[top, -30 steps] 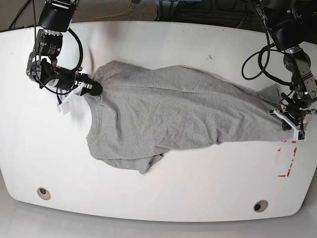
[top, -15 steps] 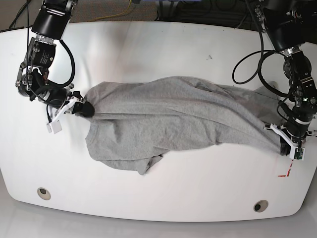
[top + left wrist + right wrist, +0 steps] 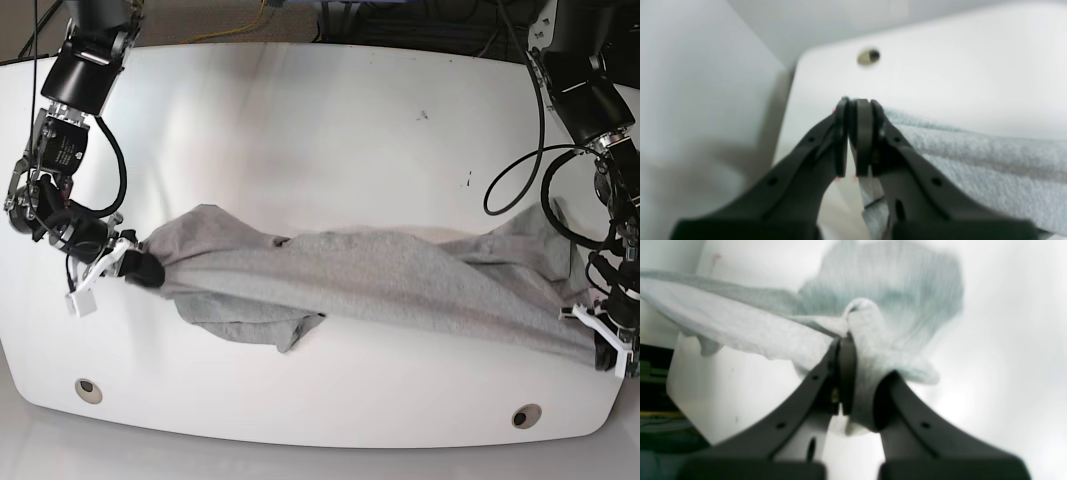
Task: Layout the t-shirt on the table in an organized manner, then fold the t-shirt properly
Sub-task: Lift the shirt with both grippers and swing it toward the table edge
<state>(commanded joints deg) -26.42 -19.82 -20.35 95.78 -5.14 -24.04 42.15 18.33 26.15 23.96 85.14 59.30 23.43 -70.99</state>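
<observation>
The grey t-shirt [image 3: 400, 275] hangs stretched in a long, bunched band across the front half of the white table [image 3: 320, 120]. My right gripper [image 3: 148, 271], at the base view's left, is shut on one end of it. At the far right, close to the table's edge, my left gripper [image 3: 603, 356] is shut on the other end. The left wrist view shows the left gripper [image 3: 857, 106] pinching the t-shirt [image 3: 973, 150]. In the right wrist view, t-shirt cloth [image 3: 740, 330] is bunched between the right gripper [image 3: 848, 343] fingers. A loose fold droops at the lower left [image 3: 290, 335].
Two round grey grommets [image 3: 88, 388] [image 3: 527, 415] sit near the table's front edge; one grommet [image 3: 868, 56] also shows in the left wrist view. Black cables hang off both arms. The table's curved right edge lies just beyond the left gripper.
Both grippers have moved toward the table's front edge and slightly further apart, dragging the t-shirt with them. The cloth has been pulled into a narrower, tauter band.
</observation>
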